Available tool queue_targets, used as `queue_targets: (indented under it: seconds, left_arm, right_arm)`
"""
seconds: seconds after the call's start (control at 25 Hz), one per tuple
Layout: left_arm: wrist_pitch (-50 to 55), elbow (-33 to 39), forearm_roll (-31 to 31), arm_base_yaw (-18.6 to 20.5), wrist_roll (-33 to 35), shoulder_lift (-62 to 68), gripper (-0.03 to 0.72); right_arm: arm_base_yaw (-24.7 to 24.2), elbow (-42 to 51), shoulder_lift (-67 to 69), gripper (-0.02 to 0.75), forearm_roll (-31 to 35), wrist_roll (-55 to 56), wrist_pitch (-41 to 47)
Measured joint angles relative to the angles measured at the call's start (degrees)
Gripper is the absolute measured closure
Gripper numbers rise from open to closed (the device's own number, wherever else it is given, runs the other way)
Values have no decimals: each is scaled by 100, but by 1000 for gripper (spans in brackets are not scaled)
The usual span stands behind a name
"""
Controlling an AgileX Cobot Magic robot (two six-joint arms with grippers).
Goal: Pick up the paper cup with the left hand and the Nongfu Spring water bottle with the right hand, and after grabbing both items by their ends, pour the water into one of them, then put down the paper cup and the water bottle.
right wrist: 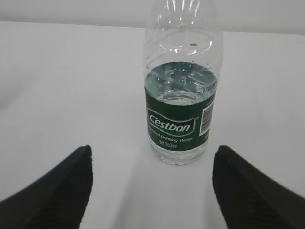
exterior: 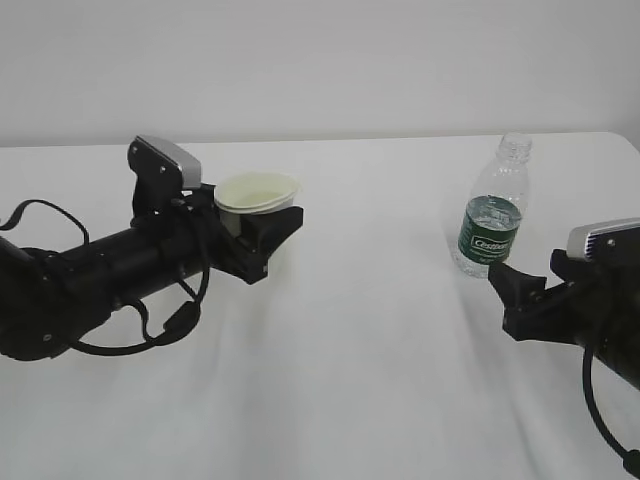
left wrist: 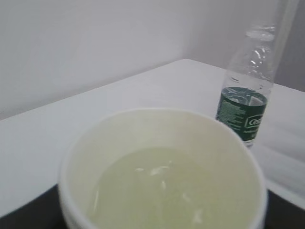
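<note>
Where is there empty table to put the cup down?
Bare table lies between the paper cup in the left gripper and the water bottle. It is crowded by the bottle, where the open right gripper sits close.

White table [exterior: 330, 380] carries the upright water bottle [exterior: 492, 212]; the paper cup [exterior: 256, 196] seemingly rests there

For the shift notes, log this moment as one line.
left gripper: shut on white paper cup | cup: liquid inside | right gripper: open, short of clear green-labelled plastic bottle | bottle: upright on white table
</note>
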Motion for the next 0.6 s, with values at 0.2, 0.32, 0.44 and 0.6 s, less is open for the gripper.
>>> queue_targets:
  seconds: [0.2, 0.32, 0.44, 0.6]
  left_arm:
    - [0, 256, -63, 305, 242, -122, 218]
    - [0, 433, -153, 460, 387, -229, 218]
    - [0, 582, -265, 613, 510, -323, 218]
    - [0, 786, -591, 783, 662, -356, 218]
  right_arm:
    - [0, 0, 0, 143, 0, 0, 0]
    - [0, 0, 0, 143, 0, 0, 0]
    - [0, 0, 0, 144, -3, 0, 0]
    - [0, 0, 0, 143, -3, 0, 0]
